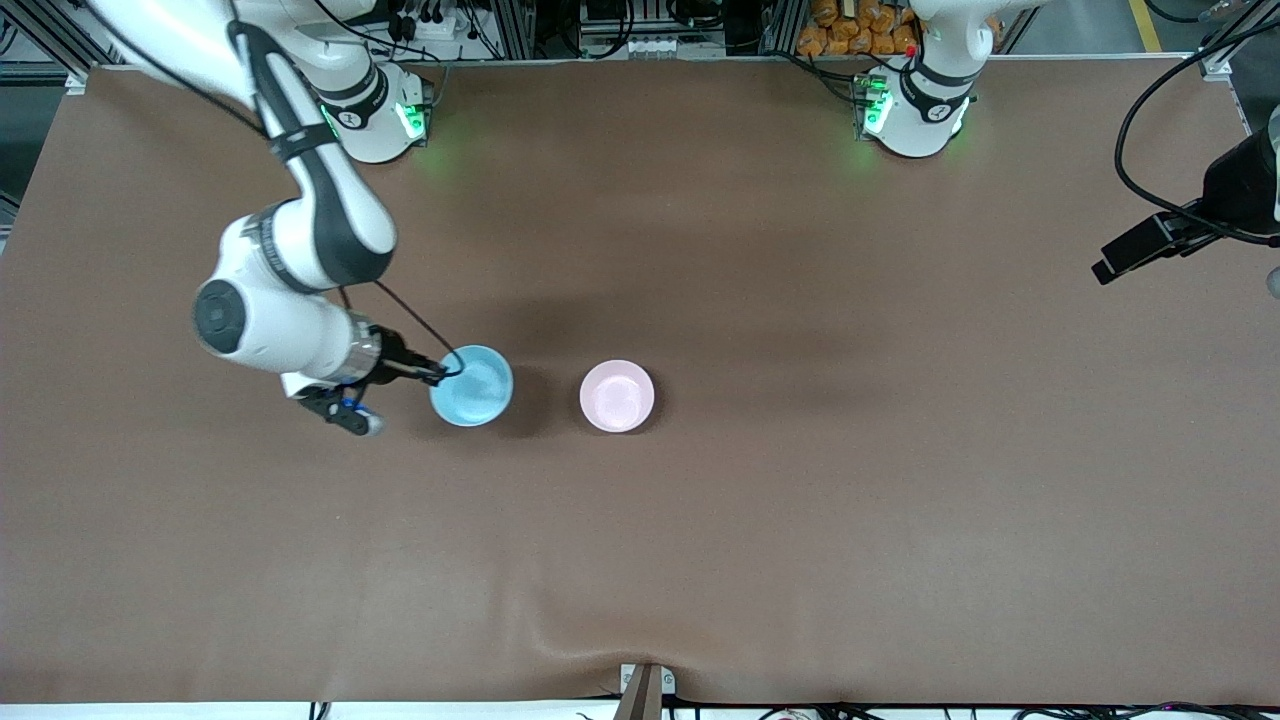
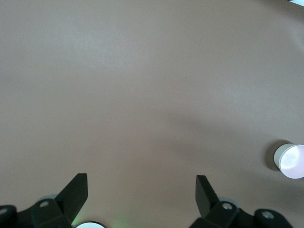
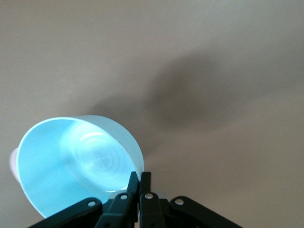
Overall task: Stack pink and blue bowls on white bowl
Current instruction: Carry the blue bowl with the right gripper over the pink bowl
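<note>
Surface: brown matte table covering, slightly rippled at the edge nearest the front camera; robot bases and cabling along the opposite edge.

Item 1, blue bowl: small, round, plain sky-blue plastic with faint concentric rings in its floor. It is pinched at the rim by the right gripper, whose fingers are closed on the wall, one inside and one outside. The right wrist view shows it tilted and casting a shadow on the cloth, so it appears lifted clear, toward the right arm's end of the table. A rim pinch suits a thin-walled bowl and leaves its underside free to nest into another.

Item 2, pink bowl: same size, pale pink, upright on the table beside the blue bowl and apart from it, toward the left arm's end. It probably sits in the white bowl already; a pale outer wall shows in the left wrist view, but that cannot be confirmed.

Item 3, left gripper: jaws spread wide, empty, over bare table; this arm waits.

Judgement: carry to the pink bowl is the step in hand.
</note>
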